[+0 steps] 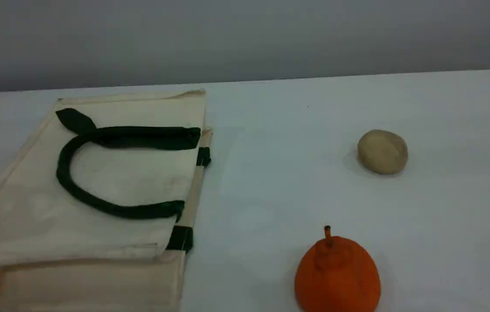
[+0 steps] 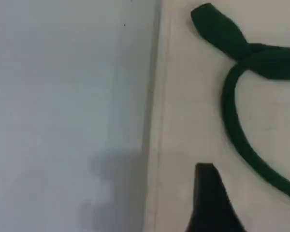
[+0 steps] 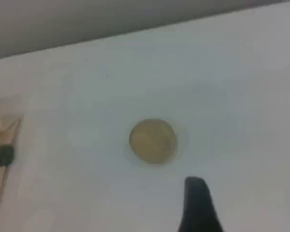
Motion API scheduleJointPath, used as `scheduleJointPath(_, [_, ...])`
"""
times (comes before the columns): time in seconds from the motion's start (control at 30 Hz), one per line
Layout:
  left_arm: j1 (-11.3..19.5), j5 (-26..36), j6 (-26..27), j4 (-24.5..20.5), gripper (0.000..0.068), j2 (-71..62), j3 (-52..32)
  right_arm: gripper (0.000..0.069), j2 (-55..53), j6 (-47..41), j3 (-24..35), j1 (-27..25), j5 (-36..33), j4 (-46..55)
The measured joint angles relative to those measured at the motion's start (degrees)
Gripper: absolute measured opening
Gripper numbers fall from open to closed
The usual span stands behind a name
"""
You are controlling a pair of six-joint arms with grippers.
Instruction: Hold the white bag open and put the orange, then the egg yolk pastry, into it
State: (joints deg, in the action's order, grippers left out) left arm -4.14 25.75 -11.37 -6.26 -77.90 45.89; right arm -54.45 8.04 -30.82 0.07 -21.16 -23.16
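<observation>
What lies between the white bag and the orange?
Nothing: only bare table separates the white bag from the orange, as the scene view shows.

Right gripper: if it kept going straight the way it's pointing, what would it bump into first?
Probably the egg yolk pastry. In the right wrist view the right gripper points at it with only bare table between. How high the gripper hangs is unclear, so it might touch the table first.
</observation>
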Motion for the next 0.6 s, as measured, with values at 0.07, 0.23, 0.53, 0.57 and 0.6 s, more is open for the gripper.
scheduleJointPath(0.07, [0.0,0.16,0.0,0.12,0.0379,-4.21,1.87,0.0415,-3.03,0.13,0.0,0.0,2.35,-1.18])
scheduleJointPath(0.23, [0.0,-2.3,0.1,0.12,0.0379,-12.97,6.11,0.0415,-7.97,0.18,0.0,0.0,4.86,-1.18])
scheduleJointPath(0.53, [0.0,-4.44,0.37,0.67,0.0379,-24.71,11.61,0.0415,-8.46,0.18,0.05,0.0,7.18,-3.04])
scheduleJointPath(0.57, [0.0,-4.31,0.37,0.67,0.0379,-25.65,12.13,0.0415,-8.46,0.18,0.05,0.0,7.18,-3.04])
scheduleJointPath(0.6, [0.0,-4.08,0.37,0.67,0.0379,-26.51,12.71,0.0415,-8.46,0.18,0.05,0.0,7.28,-3.04])
